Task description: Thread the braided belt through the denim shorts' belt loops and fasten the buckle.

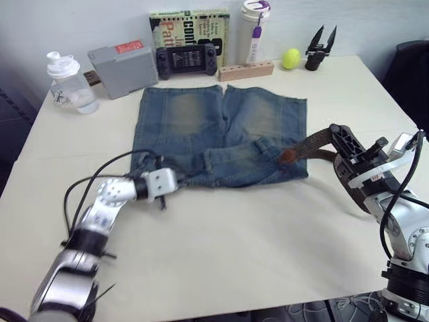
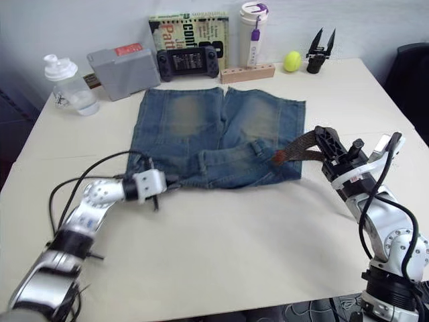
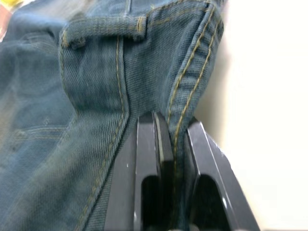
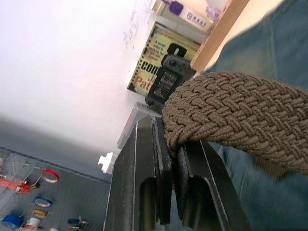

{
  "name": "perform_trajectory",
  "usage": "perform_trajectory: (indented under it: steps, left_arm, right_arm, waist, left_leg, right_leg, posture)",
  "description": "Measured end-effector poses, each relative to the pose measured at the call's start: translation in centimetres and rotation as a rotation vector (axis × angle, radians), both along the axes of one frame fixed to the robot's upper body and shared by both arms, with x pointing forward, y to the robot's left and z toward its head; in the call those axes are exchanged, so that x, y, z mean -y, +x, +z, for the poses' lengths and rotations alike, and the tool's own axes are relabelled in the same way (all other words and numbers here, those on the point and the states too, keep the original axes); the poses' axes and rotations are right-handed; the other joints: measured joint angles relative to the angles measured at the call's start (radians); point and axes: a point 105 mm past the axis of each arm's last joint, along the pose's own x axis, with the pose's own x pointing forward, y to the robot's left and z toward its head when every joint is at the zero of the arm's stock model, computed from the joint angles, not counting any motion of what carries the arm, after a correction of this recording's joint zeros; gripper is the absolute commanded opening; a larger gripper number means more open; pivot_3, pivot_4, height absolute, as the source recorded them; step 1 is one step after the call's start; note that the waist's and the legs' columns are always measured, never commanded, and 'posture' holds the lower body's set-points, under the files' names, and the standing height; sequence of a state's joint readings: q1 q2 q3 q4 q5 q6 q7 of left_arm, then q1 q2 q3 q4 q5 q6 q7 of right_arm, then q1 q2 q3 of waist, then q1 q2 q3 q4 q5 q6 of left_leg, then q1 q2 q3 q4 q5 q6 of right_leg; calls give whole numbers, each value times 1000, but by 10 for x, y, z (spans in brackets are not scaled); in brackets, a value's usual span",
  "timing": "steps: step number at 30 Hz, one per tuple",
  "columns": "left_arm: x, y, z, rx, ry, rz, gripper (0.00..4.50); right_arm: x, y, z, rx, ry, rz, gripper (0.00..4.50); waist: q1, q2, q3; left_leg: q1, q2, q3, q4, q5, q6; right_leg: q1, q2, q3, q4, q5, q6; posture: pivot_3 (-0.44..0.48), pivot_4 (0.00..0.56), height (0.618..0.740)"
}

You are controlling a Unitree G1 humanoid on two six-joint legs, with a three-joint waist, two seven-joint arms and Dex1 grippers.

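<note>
Jaws first: the left gripper (image 3: 172,144) is clenched on the near waistband edge of the faded blue denim shorts (image 1: 214,131), pinching the double-stitched seam flat. My guess is it's tugging the fabric while the belt gets fed. The right gripper (image 4: 172,139) is clamped on a bend of the brown woven braided belt (image 1: 310,146), holding it raised off the cream worktop (image 1: 234,248) at the shorts' near right corner.

The belt's reddish-brown tip sits on the waistband just right of a narrow denim belt loop (image 1: 260,145), so it looks lined up for a leftward push through that loop. Can't make out the buckle anywhere, so I'd call the threading barely started.

Room-wise, the whole near half of the worktop is open, plenty of space to swing either arm. The right arm is close to the right edge though, so pulling slack that way is limited.

Far side is crowded: clear plastic bottle (image 1: 68,84) at far left, then a grey box (image 1: 123,68), a black handheld game console (image 1: 187,60), and a small yellow-green ball (image 1: 291,58).
</note>
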State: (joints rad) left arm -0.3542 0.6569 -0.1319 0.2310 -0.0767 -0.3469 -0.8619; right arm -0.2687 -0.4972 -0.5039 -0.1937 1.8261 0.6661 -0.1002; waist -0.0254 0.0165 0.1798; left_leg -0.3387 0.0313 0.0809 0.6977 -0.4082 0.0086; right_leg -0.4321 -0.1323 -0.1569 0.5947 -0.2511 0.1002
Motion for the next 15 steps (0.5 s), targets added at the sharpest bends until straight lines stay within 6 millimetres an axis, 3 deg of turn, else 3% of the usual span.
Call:
perform_trajectory:
  steps: [2, 7, 14, 15]
  left_arm:
    - [-7, -28, -3, -51, -5, -1, 48]
    - [-19, -66, -4, -125, -10, 55, 48]
    - [-23, -86, -16, -232, -38, 157, 2842]
    - [-23, -86, -15, -233, -40, 155, 2842]
  right_arm:
    - [6, -3, 7, 22, 13, -8, 0]
    - [5, -6, 15, 31, 15, 22, 0]
    - [-11, -7, 12, -6, -15, 108, 0]
    - [-12, -8, 12, -8, -19, 113, 0]
  waist:
    - [1, 0, 0]
    - [18, 1, 1]
    - [32, 1, 1]
    - [32, 1, 1]
  left_leg:
    - [0, 0, 0, 1, 0, 0]
    - [1, 0, -2, 2, -1, 1]
    - [1, 0, -1, 2, -1, 1]
    - [1, 0, -1, 2, -1, 1]
  right_leg:
    - [1, -2, 1, 0, 0, 0]
    - [2, -3, 2, 1, 0, 1]
    - [2, -2, 1, 0, 0, 1]
    - [2, -2, 2, 0, 0, 1]
  posture:
    - [0, 150, 720]
    - [0, 150, 720]
    - [0, 150, 720]
    - [0, 150, 720]
